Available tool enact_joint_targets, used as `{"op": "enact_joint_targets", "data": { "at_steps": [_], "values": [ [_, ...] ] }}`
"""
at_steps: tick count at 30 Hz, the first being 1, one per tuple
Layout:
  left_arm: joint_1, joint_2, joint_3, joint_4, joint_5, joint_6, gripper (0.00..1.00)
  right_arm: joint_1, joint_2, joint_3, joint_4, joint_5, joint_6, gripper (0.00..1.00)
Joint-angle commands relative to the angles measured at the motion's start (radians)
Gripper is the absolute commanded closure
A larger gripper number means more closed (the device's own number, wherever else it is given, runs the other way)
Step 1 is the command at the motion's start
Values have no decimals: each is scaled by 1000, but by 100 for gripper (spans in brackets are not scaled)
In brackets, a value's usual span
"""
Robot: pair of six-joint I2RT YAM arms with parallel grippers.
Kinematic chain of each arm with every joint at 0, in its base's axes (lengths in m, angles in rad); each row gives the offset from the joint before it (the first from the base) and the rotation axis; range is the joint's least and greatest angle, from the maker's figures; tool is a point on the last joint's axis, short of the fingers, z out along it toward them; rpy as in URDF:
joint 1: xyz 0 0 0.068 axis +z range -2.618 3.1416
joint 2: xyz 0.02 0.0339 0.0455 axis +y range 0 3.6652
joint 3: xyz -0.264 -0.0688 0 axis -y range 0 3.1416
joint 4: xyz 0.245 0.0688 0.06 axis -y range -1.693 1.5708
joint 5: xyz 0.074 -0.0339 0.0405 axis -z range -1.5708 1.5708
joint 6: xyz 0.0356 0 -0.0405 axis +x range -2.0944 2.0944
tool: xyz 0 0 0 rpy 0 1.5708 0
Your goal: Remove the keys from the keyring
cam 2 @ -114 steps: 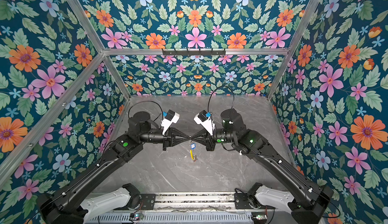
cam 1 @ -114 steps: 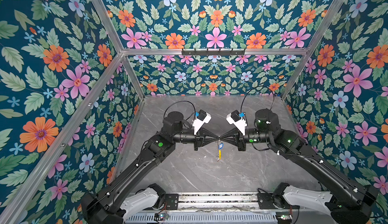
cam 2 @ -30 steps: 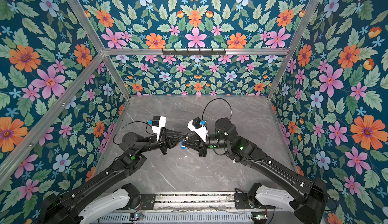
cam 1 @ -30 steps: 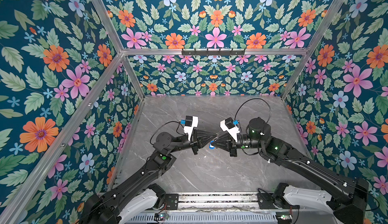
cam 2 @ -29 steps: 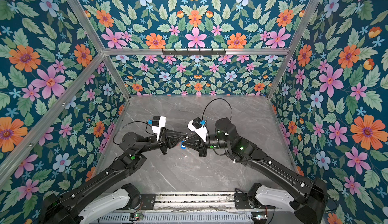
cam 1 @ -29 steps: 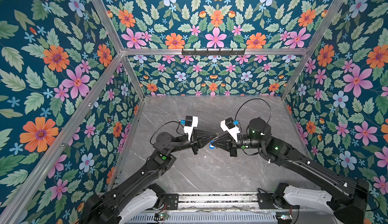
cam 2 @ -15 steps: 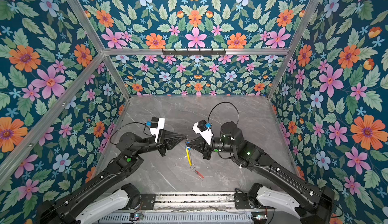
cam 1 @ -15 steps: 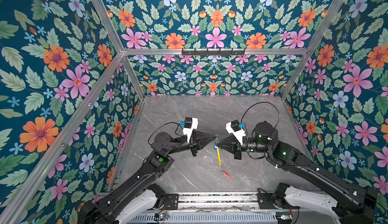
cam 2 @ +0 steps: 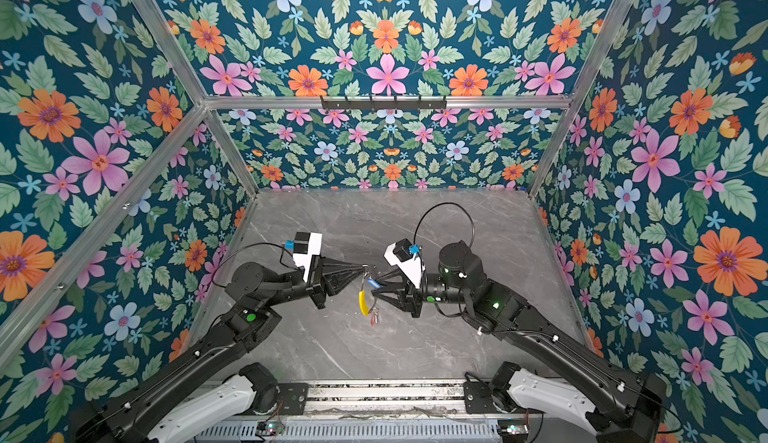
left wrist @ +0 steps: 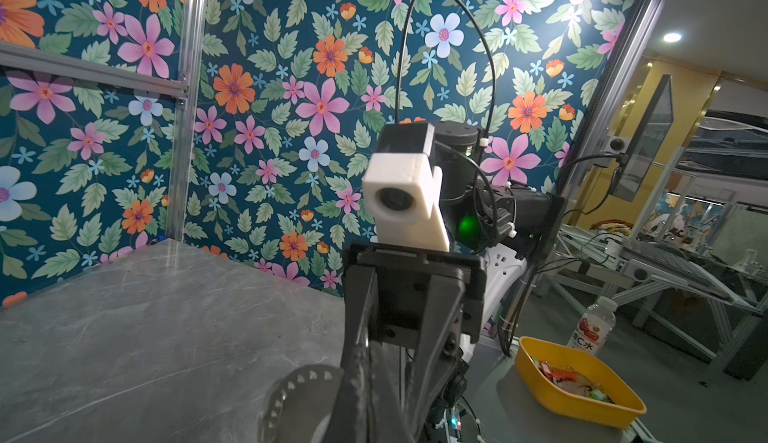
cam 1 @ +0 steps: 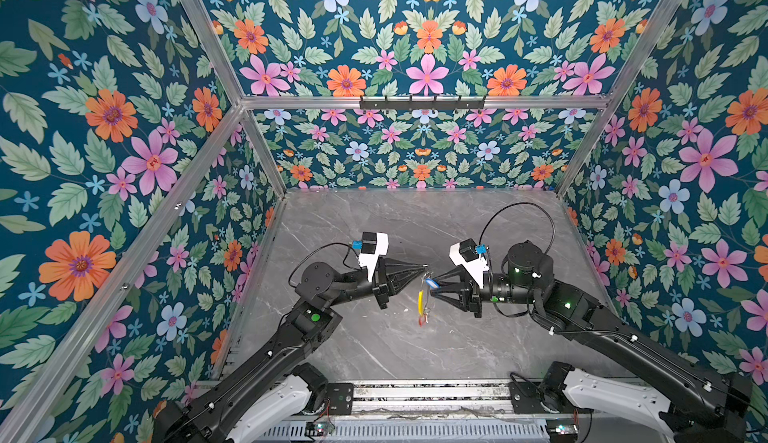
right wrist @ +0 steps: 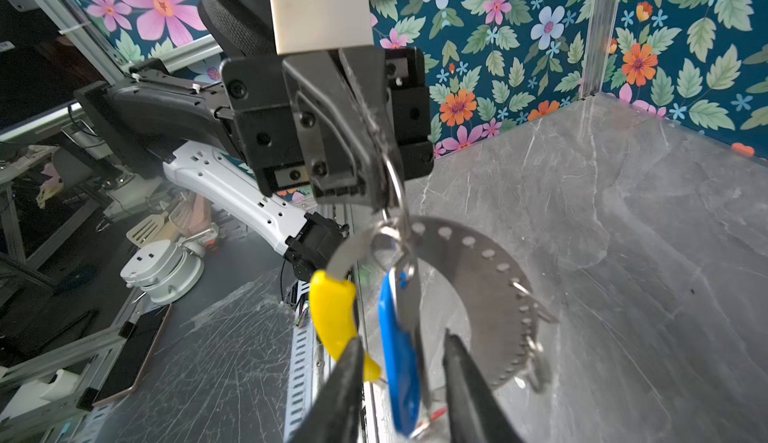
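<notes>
With the yellow-sleeved silver wire keyring [right wrist: 332, 316] clamped in the left gripper [right wrist: 379, 187], the blue-tagged silver key [right wrist: 397, 337], hanging between parted jaws of the right gripper [cam 1: 433, 285], should next be gripped and slid off.

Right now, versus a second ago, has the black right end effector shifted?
Yes, the black right end effector drew slightly back toward the flowered right wall.

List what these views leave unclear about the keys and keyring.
- Red tag: too small in both top views; nearly all cut off by the right wrist view's edge.
- Whether the blue tag hangs on the keyring: their join is blurred, right wrist view.
- Part of the keyring: beyond the left wrist view's edge.
</notes>
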Motion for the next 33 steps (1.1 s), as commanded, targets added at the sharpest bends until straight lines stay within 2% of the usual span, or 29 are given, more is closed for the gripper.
{"op": "enact_joint_targets", "data": {
  "at_steps": [1, 5, 9, 14, 24, 28, 33],
  "values": [
    [0, -1, 7, 49, -10, 2, 100, -17, -38, -18, 47, 3, 33, 57],
    [0, 2, 3, 57, -17, 0, 100, -169, -49, -76, 313, -200, 243, 52],
    [0, 5, -7, 81, -30, -14, 100, -178, 14, -38, 426, -265, 320, 50],
    [0, 5, -19, 100, -46, -19, 100, -177, 69, -18, 535, -286, 389, 52],
    [1, 10, -23, 117, -54, -23, 100, -140, 108, 16, 455, -278, 336, 64],
    [0, 6, -22, 114, -56, -23, 100, -140, 113, 17, 415, -248, 322, 65],
    [0, -1, -24, 108, -60, -21, 100, -140, 119, 10, 410, -272, 327, 69]
  ]
}}
